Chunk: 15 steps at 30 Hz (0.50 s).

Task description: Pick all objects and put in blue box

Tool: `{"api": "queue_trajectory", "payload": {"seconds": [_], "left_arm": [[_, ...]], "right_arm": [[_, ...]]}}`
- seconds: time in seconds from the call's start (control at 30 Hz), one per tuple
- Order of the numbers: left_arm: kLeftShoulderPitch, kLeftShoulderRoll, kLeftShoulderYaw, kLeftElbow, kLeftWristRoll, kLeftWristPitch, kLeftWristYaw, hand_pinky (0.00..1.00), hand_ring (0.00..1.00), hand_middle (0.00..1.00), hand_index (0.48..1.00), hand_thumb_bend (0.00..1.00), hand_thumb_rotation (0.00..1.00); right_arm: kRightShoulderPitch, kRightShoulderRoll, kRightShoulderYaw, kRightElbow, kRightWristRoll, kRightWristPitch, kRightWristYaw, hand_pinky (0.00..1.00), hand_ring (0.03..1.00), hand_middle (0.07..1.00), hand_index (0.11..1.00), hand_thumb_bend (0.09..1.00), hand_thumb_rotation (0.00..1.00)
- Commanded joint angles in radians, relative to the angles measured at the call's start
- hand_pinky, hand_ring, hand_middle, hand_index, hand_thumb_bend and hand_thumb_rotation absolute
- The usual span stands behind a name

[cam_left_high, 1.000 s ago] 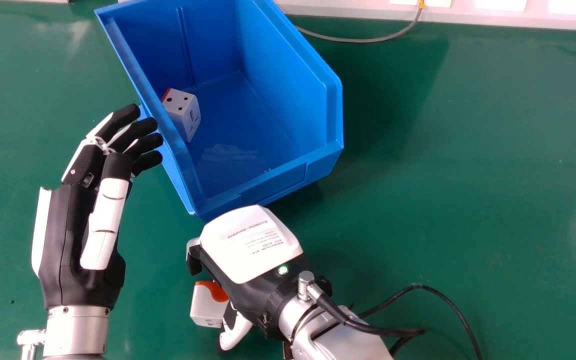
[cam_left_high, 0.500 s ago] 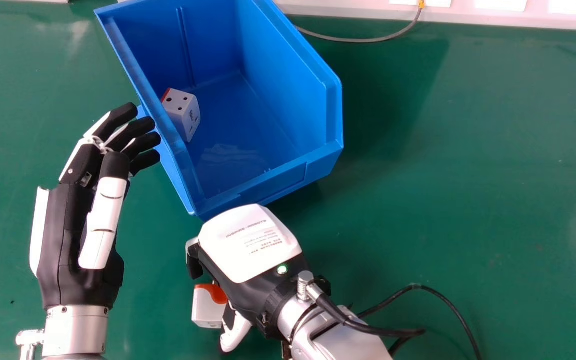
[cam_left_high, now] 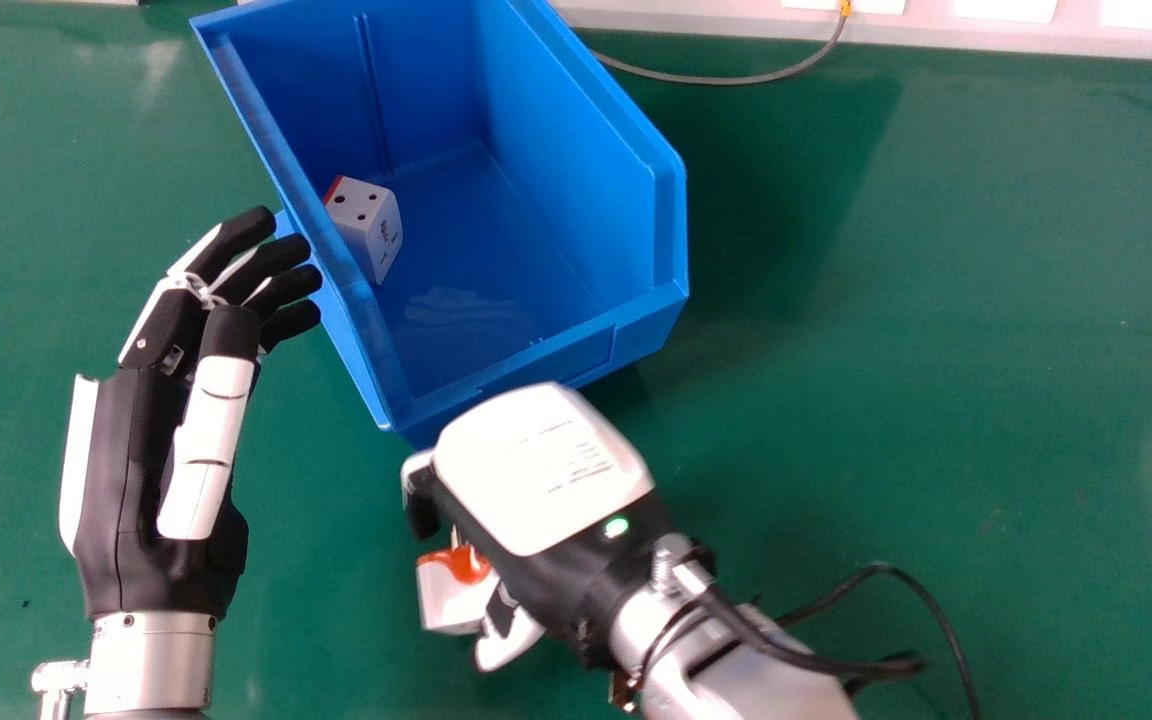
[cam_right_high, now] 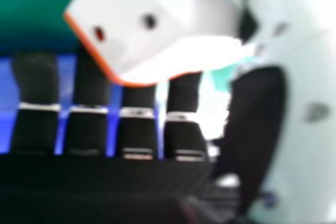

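With the right hand's (cam_left_high: pixel 541 475) fingers (cam_left_high: pixel 423 510) curled round the white plastic block with orange trim (cam_left_high: pixel 448 606), short of the open blue plastic box's (cam_left_high: pixel 561 366) near edge, the transfer step presumably requires lifting clear of that edge before release inside.

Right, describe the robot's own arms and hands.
The forearms are silver. The left hand and right hand are black and white, with black-tipped fingers. The right has a rounded white back plate, a small green light and black cabling.
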<state>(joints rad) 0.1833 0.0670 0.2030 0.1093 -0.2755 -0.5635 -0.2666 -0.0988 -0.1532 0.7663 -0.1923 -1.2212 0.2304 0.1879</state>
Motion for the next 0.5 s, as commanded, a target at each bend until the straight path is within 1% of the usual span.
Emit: {"api": "queue_trajectory", "payload": {"seconds": [0.0,0.03,0.1,0.17,0.23,0.37,0.47], "left_arm": [[0.001,0.005,-0.002,-0.015,0.005,-0.017,-0.006,0.76,0.77,0.78,0.793,0.72,0.73],[0.003,0.005,-0.002,-0.017,0.002,-0.012,-0.007,0.76,0.77,0.78,0.793,0.72,0.73],[0.004,0.006,-0.001,-0.017,-0.002,-0.013,-0.01,0.76,0.77,0.78,0.793,0.72,0.73],[0.01,0.007,-0.003,-0.034,0.001,-0.006,-0.008,0.76,0.77,0.78,0.793,0.72,0.73],[0.012,0.006,-0.005,-0.043,-0.003,-0.002,-0.011,0.76,0.77,0.78,0.793,0.72,0.73],[0.011,0.002,-0.004,-0.046,0.003,-0.002,-0.006,0.76,0.77,0.78,0.793,0.72,0.73],[0.011,0.001,-0.004,-0.049,0.004,0.004,-0.002,0.76,0.77,0.78,0.793,0.72,0.73]], "right_arm": [[0.023,-0.02,-0.031,-0.075,0.016,-0.029,-0.038,0.23,0.338,0.457,0.558,0.564,0.05],[0.032,-0.034,-0.045,-0.102,0.025,-0.04,-0.032,0.23,0.338,0.457,0.558,0.564,0.05],[0.055,-0.059,-0.073,-0.156,0.044,-0.065,-0.03,0.23,0.338,0.457,0.558,0.564,0.05],[0.087,-0.077,-0.103,-0.215,0.074,-0.086,-0.031,0.22,0.325,0.444,0.547,0.555,0.04],[0.106,-0.089,-0.124,-0.252,0.089,-0.099,-0.023,0.22,0.325,0.444,0.547,0.555,0.04],[0.12,-0.095,-0.154,-0.288,0.092,-0.119,-0.017,0.22,0.325,0.444,0.547,0.555,0.04],[0.124,-0.088,-0.159,-0.286,0.09,-0.129,-0.016,0.22,0.325,0.444,0.547,0.555,0.04]]}}
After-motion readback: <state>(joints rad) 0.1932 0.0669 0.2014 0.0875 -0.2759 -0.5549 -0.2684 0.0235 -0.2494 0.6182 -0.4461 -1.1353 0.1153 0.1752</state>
